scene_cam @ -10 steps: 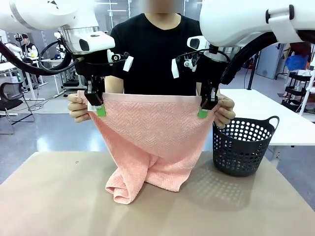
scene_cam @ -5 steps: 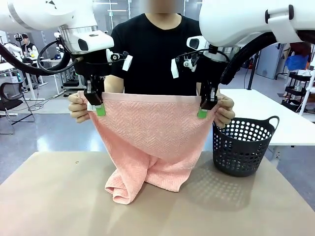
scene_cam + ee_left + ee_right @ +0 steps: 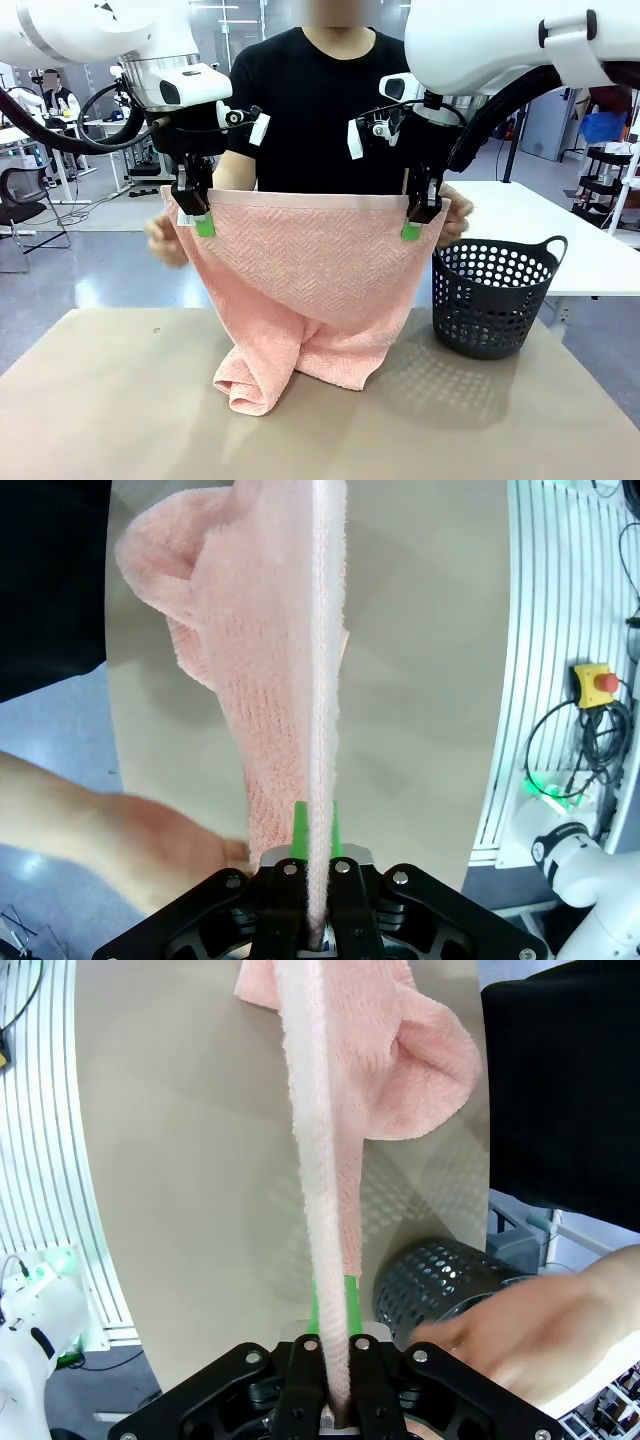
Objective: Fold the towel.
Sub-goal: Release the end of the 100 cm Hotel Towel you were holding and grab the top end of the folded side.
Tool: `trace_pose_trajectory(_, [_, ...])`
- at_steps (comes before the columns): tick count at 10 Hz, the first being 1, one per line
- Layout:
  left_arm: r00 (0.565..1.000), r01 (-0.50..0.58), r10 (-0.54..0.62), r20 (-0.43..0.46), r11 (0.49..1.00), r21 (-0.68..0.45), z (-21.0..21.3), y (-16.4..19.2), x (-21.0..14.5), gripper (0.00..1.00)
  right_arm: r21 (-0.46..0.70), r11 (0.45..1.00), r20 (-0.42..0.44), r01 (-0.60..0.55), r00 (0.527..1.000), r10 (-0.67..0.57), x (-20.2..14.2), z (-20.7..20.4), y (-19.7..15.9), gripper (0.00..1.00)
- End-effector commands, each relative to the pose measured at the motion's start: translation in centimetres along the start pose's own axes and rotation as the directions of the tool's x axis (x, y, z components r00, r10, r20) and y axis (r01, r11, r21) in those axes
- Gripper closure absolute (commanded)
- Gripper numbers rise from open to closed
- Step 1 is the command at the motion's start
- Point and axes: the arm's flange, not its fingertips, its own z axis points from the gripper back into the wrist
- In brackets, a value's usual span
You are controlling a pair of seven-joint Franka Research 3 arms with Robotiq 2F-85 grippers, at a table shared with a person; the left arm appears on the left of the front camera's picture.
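We see left hand [image 3: 204,224] and right hand [image 3: 412,226] pinching towel [image 3: 305,270] top corners, rest bunched below on desk [image 3: 100,400], no fold yet.

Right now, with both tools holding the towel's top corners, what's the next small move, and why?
Probably raise both tools together, slowly. The left tool and right tool are shut on the top corners of the towel, hem taut between them, but its lower end lies bunched on the table. Lifting should let it hang flat before folding.
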Motion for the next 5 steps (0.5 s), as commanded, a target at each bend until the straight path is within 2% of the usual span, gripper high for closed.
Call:
trace_pose_trajectory(1, [1.0, 0.002, -0.002, -0.003, 1.0, -0.006, 0.27, -0.06, -0.03, 1.0, 0.0, 1.0, -0.001, -0.002, 1.0, 0.002, -0.05, -0.02, 0.0, 1.0])
trace_pose_trajectory(5, [1.0, 0.002, -0.002, -0.003, 1.0, -0.006, 0.27, -0.06, -0.03, 1.0, 0.0, 1.0, -0.001, -0.002, 1.0, 0.002, -0.05, -0.02, 0.0, 1.0])
